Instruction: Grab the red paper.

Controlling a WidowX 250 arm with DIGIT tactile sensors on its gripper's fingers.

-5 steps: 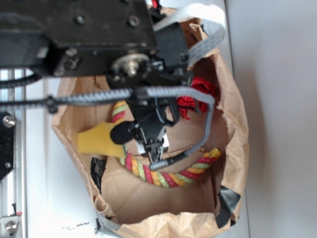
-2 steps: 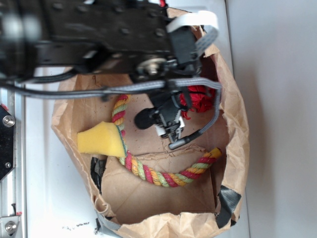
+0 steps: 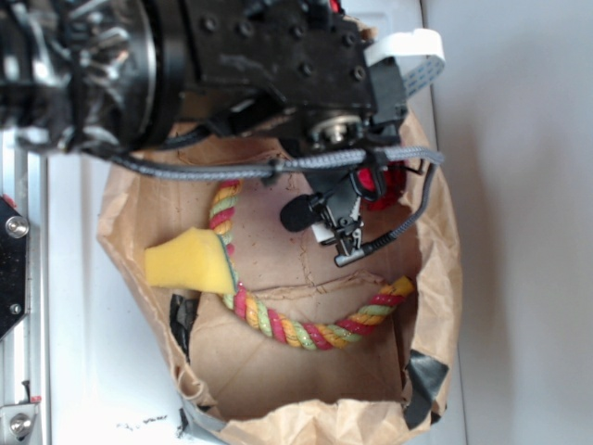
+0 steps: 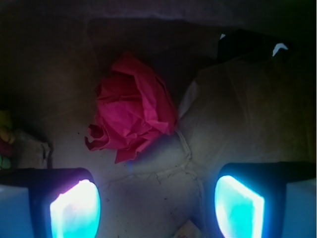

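The black robot gripper (image 4: 156, 201) hung over the crumpled brown paper bag (image 3: 435, 278), jaws wide apart and empty. The crumpled bright red paper wad (image 4: 132, 116) lay on the bag floor ahead of the fingertips, untouched; from outside it was mostly hidden behind the arm, apparently near the bag's wall. The red-yellow-green braided rope (image 3: 306, 329) and yellow sponge wedge (image 3: 185, 262) lay apart from it.

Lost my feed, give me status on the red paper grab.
Gripper open, fingers empty. Crumpled red paper wad ahead between them, untouched, on brown paper bag floor. Nothing in the way.
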